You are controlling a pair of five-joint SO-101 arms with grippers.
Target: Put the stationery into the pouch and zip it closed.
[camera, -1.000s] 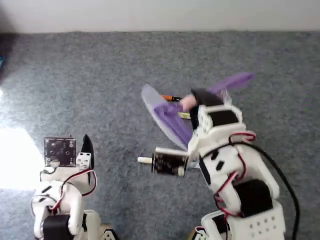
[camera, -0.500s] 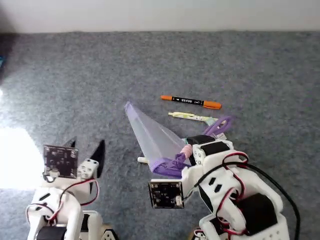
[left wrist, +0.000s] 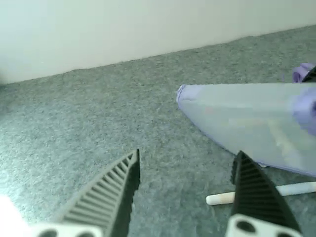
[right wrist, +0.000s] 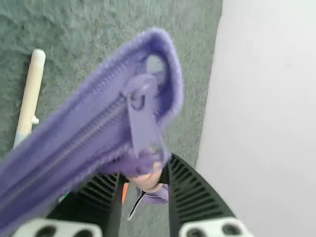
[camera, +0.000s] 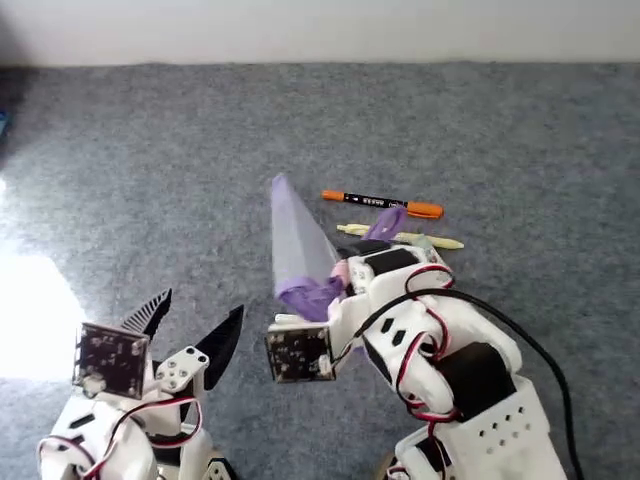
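My right gripper [camera: 340,278] is shut on the purple zipper end of the translucent pouch [camera: 292,235] and holds it off the carpet, its far corner pointing away from the arms. In the right wrist view the zipper band [right wrist: 94,138] and its pull tab [right wrist: 143,123] sit just beyond my pinched right gripper [right wrist: 143,173]. An orange marker [camera: 385,205] and a pale yellow pen [camera: 410,238] lie beyond the right arm. A white pen [right wrist: 29,94] lies on the carpet under the pouch [left wrist: 247,123]. My left gripper [camera: 195,320] stands open short of the white pen [left wrist: 266,192].
Grey carpet [camera: 150,150] covers the whole work surface, and a white wall [camera: 320,30] runs along its far edge. A bright patch of light [camera: 30,310] falls on the carpet at the left.
The right arm has pulled the pouch back from over the pens and turned it, uncovering the marker and yellow pen. The left gripper has opened wider and shifted right.
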